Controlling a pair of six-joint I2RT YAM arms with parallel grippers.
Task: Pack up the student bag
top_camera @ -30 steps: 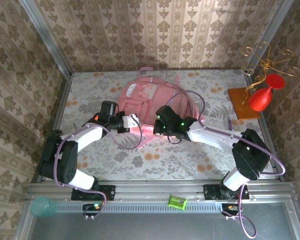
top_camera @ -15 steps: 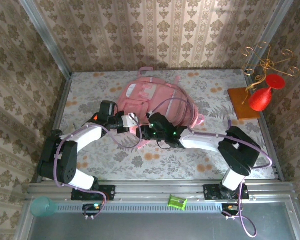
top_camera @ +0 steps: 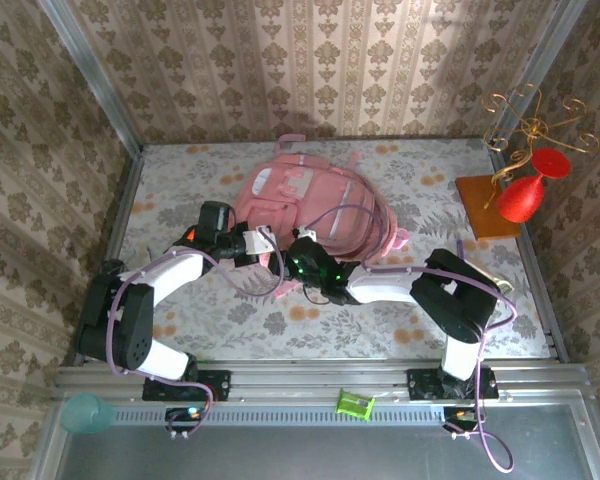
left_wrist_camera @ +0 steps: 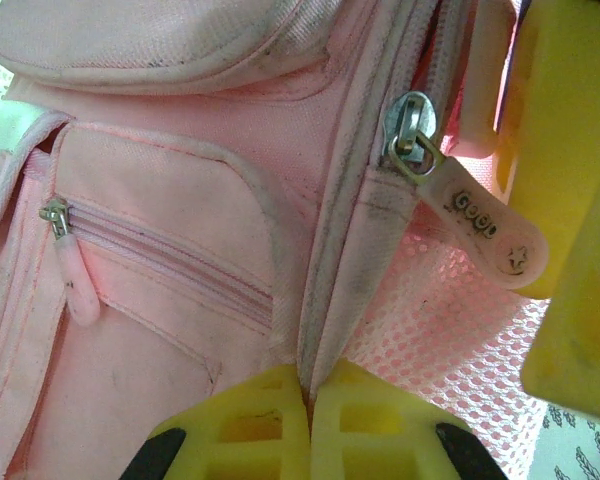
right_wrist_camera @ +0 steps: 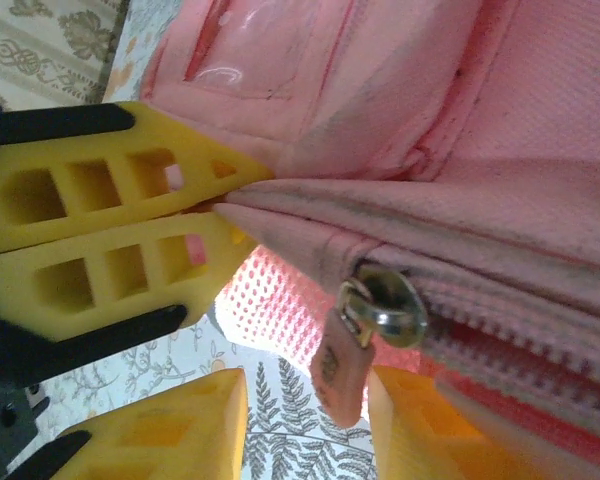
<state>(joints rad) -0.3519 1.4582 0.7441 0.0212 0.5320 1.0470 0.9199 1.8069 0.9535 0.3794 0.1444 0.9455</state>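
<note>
The student bag (top_camera: 310, 195) is a pink backpack lying flat at the middle of the table. My left gripper (left_wrist_camera: 310, 395) is shut on a folded seam of the bag's fabric beside the pink mesh side pocket (left_wrist_camera: 450, 340). Its yellow fingers (right_wrist_camera: 110, 230) show pinched on that seam in the right wrist view too. My right gripper (right_wrist_camera: 305, 420) stands open just below the bag's edge. A metal zip slider (right_wrist_camera: 385, 305) with a pale pink pull tab (right_wrist_camera: 340, 370) hangs between its fingers, close to the right one. In the top view both grippers (top_camera: 268, 243) (top_camera: 294, 262) meet at the bag's near left corner.
A red vase (top_camera: 525, 195) and a gold wire stand (top_camera: 530, 115) sit on a wooden board (top_camera: 480, 205) at the far right. A green item (top_camera: 355, 403) lies on the front rail and a teal cup (top_camera: 85, 412) at the front left. A floral cloth (top_camera: 380, 320) covers the table.
My right gripper has slid left along the bag's near edge to the left gripper and its jaws have come apart. The left arm has not moved.
</note>
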